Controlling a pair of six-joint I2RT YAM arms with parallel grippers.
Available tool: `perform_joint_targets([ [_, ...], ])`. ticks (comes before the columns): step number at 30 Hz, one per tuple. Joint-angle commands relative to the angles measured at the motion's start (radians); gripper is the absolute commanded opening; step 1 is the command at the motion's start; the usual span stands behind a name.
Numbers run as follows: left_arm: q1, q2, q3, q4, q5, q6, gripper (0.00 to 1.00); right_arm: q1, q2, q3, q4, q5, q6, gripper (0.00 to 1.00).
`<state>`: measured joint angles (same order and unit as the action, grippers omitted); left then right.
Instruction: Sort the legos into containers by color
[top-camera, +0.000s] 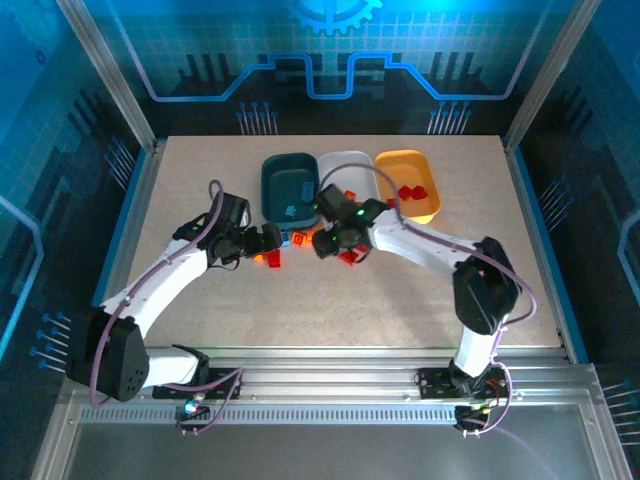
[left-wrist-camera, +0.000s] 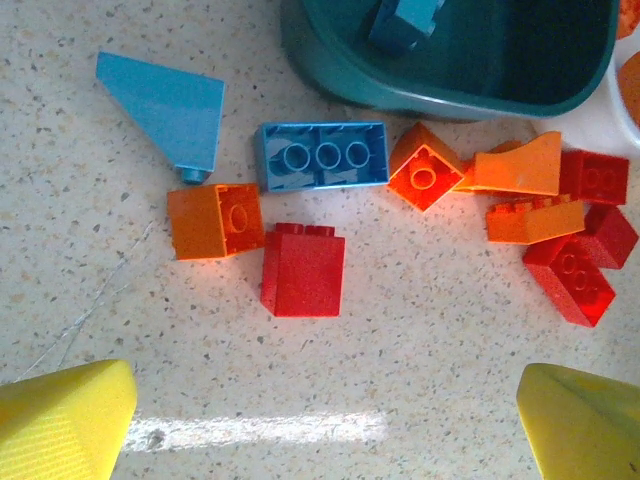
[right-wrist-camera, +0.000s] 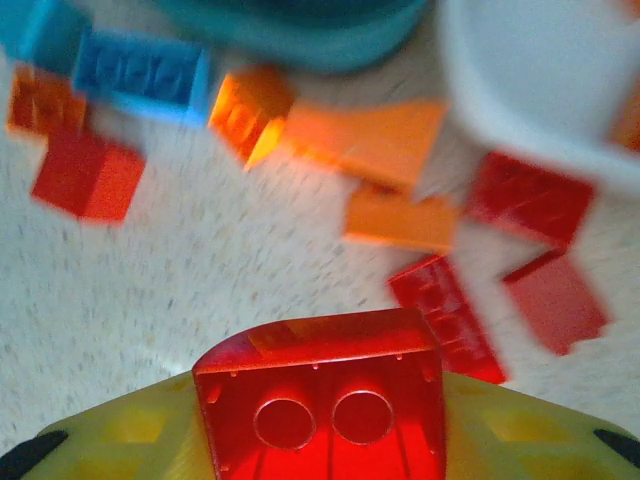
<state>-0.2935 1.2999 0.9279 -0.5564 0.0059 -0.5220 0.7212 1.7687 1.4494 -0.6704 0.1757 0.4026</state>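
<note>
1. Legos (left-wrist-camera: 425, 178) lie loose on the tabletop (left-wrist-camera: 420, 350), blue, orange and red mixed, just in front of the dark teal tub (left-wrist-camera: 420, 85).
2. The right gripper (right-wrist-camera: 320, 425) has its jaws pinched on a red brick (right-wrist-camera: 320, 360), lifted clear of the pile.
3. Red pieces already sit in the yellow-orange tub (top-camera: 432, 170), so that looks like this brick's destination.
4. The left gripper (left-wrist-camera: 320, 420) is spread wide and empty, hovering over the red block (left-wrist-camera: 303, 268) and orange cube (left-wrist-camera: 213, 220). It looks lined up for a pick.
5. A blue piece (left-wrist-camera: 405, 20) rests in the teal tub, which suggests blue goes there.
</note>
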Motion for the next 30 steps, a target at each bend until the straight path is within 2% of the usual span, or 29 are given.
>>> perform_joint_targets([
  [1, -0.011, 0.032, -0.029, -0.024, -0.049, 0.02, 0.97, -0.16, 0.014, 0.046, 0.001, 0.032, 0.006, 0.5],
  [5, -0.043, 0.103, -0.018, -0.019, -0.038, 0.04, 0.91, -0.325, 0.107, 0.139, -0.028, 0.058, -0.001, 0.5],
  [10, -0.072, 0.145, -0.035, 0.024, -0.005, 0.027, 0.9, -0.458, 0.236, 0.24, -0.058, 0.068, -0.002, 0.51],
  [16, -0.054, 0.117, -0.022, -0.047, -0.187, 0.037, 0.91, -0.529, 0.27, 0.298, -0.071, 0.062, -0.004, 0.65],
  [19, 0.015, 0.071, -0.03, -0.057, -0.215, 0.007, 0.91, -0.517, 0.228, 0.276, -0.059, 0.065, -0.006, 0.69],
  [24, 0.236, 0.043, -0.054, -0.026, -0.189, -0.106, 0.91, -0.468, 0.117, 0.186, -0.022, 0.066, -0.006, 0.71],
  [28, 0.316, 0.14, 0.001, 0.007, -0.223, -0.085, 0.99, -0.436, 0.01, 0.082, 0.028, -0.005, 0.024, 0.71],
  [30, 0.342, 0.22, 0.043, 0.04, -0.188, -0.043, 0.99, -0.417, -0.036, 0.03, 0.052, -0.034, 0.038, 0.72],
])
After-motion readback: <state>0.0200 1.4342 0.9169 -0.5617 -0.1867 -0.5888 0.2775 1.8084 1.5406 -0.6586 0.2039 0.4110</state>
